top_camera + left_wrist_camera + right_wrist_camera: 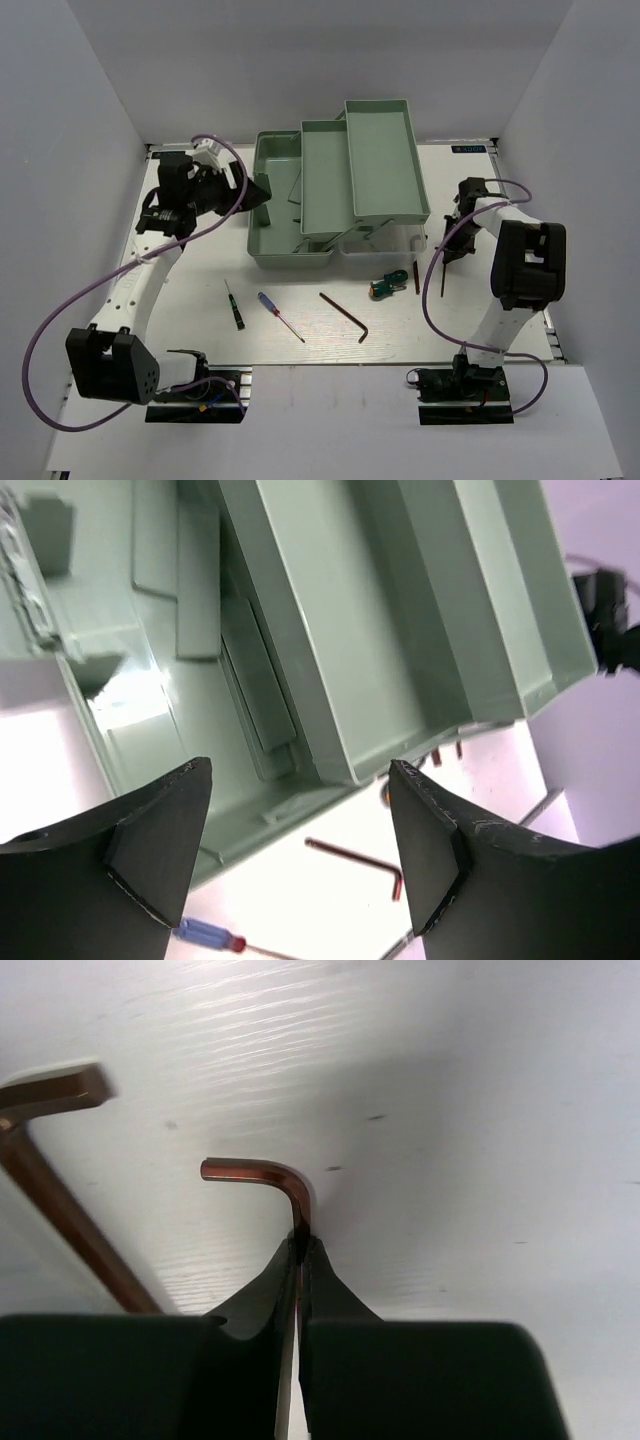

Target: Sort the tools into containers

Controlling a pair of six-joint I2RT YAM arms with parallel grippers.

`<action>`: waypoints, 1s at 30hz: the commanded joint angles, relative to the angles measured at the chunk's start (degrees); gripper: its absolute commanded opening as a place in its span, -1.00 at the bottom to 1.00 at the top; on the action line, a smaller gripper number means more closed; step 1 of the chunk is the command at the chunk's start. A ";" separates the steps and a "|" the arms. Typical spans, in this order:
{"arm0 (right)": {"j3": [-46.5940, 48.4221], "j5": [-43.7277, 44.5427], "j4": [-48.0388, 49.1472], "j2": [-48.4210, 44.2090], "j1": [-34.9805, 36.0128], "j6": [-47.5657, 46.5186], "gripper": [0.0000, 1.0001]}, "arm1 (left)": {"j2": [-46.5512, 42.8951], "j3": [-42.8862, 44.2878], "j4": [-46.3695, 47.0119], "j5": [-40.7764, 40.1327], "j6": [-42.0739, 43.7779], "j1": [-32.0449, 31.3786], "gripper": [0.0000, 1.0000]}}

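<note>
Progress looks slight: most tools lie loose on the table (300, 350). Nearest the arm bases are a black-handled screwdriver (233, 305), a blue-handled screwdriver (272, 306) and a long hex key (346, 316). A little further back, just in front of the toolbox, sit a stubby green-and-orange screwdriver (384, 289) and a second hex key (416, 278).

Right of these, the right gripper (300, 1248) has its jaws pinched fully together on the long leg of a small hex key (262, 1173). The key's bent end sticks out close above the tabletop, so by my reading it is gripped but not yet carried to a container.

Further back, the left gripper (300, 770) hovers at the left edge of the toolbox base (268, 215), jaws spread wide with nothing between them. The lower tray (328, 180) and upper tray (385, 155) look empty. The base is partly hidden under them, and dark lines inside could be hinge arms or tools; I cannot tell.
</note>
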 commanded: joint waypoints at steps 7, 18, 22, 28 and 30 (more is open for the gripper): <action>4.32 -5.87 4.07 -9.33 -7.22 -5.69 -1.00 | -4.46 -4.45 -8.00 -8.25 4.74 -10.42 0.63; 10.37 -21.69 10.03 -20.06 -8.99 -4.13 -1.00 | -5.69 -8.93 -9.24 -13.27 4.47 -19.84 0.63; 18.53 -29.94 12.25 -20.60 -8.72 -0.97 -1.00 | -6.83 -10.25 -9.77 -13.80 5.09 -22.21 0.63; 32.41 -31.91 14.63 -18.40 -7.32 0.19 -1.00 | -6.84 -11.93 -7.93 -14.33 4.48 -24.49 0.63; 34.54 -31.91 14.10 -17.00 -6.71 0.10 -1.00 | -6.84 -12.63 -7.05 -14.85 3.87 -25.02 0.63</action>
